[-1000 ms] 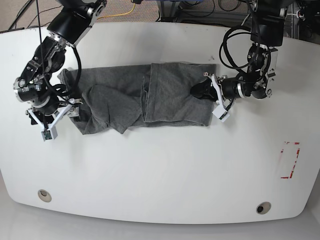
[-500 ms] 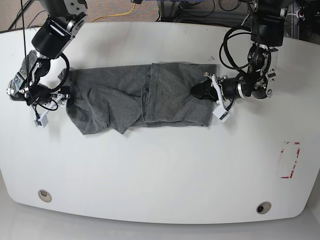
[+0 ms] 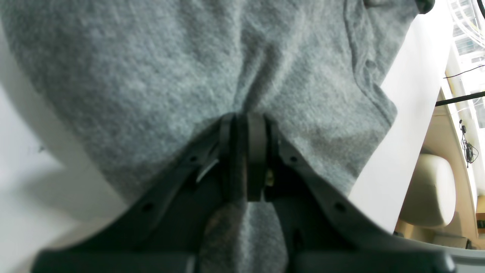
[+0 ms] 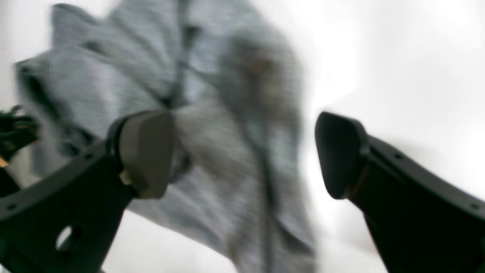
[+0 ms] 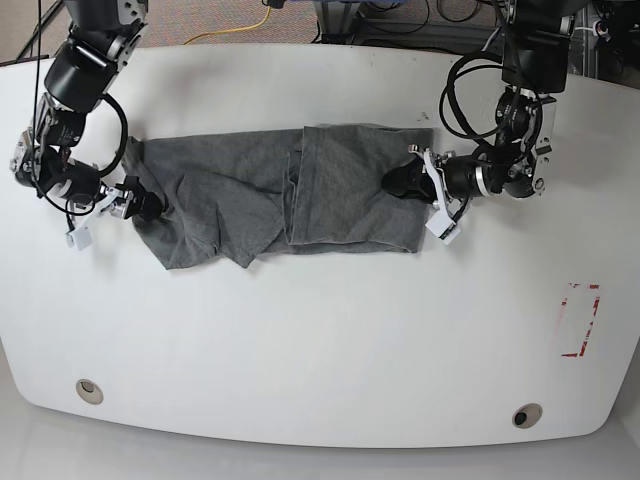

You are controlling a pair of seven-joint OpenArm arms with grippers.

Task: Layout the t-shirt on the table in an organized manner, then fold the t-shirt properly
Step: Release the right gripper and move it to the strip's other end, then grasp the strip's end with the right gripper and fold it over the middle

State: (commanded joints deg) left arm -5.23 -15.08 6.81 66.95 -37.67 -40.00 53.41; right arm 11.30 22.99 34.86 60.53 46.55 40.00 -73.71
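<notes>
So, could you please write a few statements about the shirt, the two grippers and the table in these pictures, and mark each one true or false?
1. The left gripper is shut on the t-shirt. True.
2. The right gripper is shut on a sleeve. False: its jaws stand wide apart, with nothing between them.
3. The t-shirt lies flat and smooth on the table. False: it is wrinkled, with one part folded over another near the middle.
4. A red tape rectangle lies on the table apart from the t-shirt. True.
5. The t-shirt covers one grommet hole. False: both holes are bare, near the front edge.
</notes>
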